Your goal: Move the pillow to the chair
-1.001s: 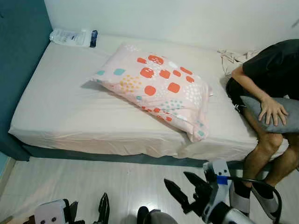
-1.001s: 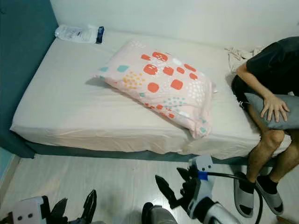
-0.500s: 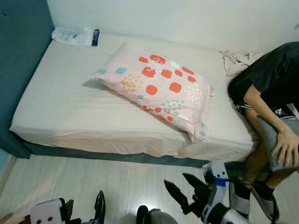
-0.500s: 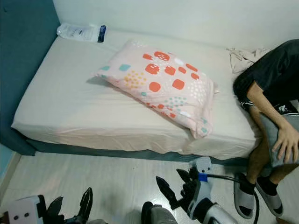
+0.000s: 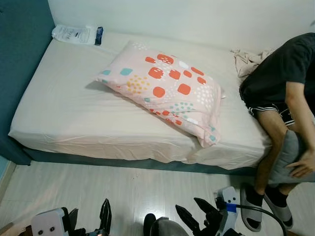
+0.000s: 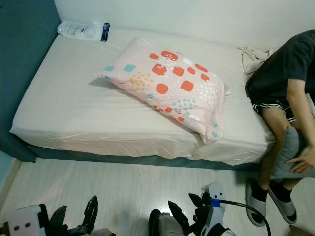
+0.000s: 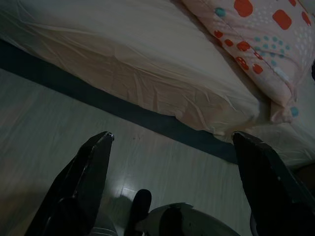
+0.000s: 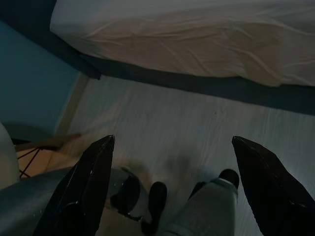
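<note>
Right gripper (image 5: 196, 216) low over the pale floor (image 5: 98, 189), fingers spread, nothing between them — same in the right wrist view, where the two black fingers (image 8: 83, 189) stand wide apart above the floorboards. Left gripper (image 6: 75, 216) also down near the floor at the robot's left side, fingers apart and empty; its wrist camera looks along them at the mattress edge and the dark bed base.

Pillow (image 5: 165, 91) — pink with orange, teal and yellow patches — lies on the bed (image 5: 64, 108), roughly mid-mattress and angled, one corner drooping near the front edge on the robot's right. Both grippers well apart from it.

A clear plastic packet (image 5: 76, 34) sits at the far corner of the bed by the teal wall (image 5: 24, 34). A crumpled cloth (image 5: 246, 58) lies at the far right of the mattress. A person (image 5: 288, 83) in a dark shirt sits on the bed's right end, one hand (image 5: 301, 169) on something grey, possibly a cushion, hard to tell from here
</note>
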Controlling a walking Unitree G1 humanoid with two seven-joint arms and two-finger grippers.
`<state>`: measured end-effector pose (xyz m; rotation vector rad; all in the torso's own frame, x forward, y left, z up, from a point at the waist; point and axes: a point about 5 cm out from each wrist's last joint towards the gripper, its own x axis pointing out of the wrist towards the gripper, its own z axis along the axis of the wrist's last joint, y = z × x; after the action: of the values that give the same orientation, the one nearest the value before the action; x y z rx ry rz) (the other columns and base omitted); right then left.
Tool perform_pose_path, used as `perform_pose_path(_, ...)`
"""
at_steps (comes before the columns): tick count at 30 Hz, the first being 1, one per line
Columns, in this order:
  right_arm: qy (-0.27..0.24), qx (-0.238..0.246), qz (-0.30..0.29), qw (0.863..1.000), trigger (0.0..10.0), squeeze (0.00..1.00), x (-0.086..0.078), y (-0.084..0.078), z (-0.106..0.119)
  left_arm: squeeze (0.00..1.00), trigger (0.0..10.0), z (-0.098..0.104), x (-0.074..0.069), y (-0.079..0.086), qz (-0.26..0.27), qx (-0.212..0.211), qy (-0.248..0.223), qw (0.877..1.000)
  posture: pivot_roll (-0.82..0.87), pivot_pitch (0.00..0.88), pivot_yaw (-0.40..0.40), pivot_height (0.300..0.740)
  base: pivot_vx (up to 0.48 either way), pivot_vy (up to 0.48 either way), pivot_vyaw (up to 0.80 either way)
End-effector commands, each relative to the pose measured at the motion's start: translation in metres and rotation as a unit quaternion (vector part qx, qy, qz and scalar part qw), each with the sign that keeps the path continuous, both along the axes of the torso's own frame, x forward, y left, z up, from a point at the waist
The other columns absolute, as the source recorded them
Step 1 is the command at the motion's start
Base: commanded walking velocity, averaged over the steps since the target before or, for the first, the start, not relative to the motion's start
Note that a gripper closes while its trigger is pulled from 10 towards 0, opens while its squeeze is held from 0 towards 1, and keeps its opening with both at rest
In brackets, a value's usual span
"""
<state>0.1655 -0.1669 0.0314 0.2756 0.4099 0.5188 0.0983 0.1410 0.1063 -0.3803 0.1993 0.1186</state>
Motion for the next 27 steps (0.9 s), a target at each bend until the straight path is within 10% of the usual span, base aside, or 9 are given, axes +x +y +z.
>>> perform_pose_path(1, -0.002, -0.006, -0.003, 1.0, 7.0, 0.0, -0.0034, -0.0029, -0.0017, 0.0, 10.0, -0.0021, 0.0007, -0.0022, 0.01, -0.011, 0.008, 1.0, 0.04, 0.248, -0.156, 0.74, 0.0, 0.0, 0.0)
perform_pose_path(27, -0.015, -0.006, -0.002, 1.0, 7.3, 0.0, -0.0016, -0.0021, -0.007, 0.0, 10.0, -0.0027, 0.0, -0.0005, 0.012, -0.008, 0.012, 1.0, 0.04, 0.252, -0.153, 0.74, 0.0, 0.0, 0.0)
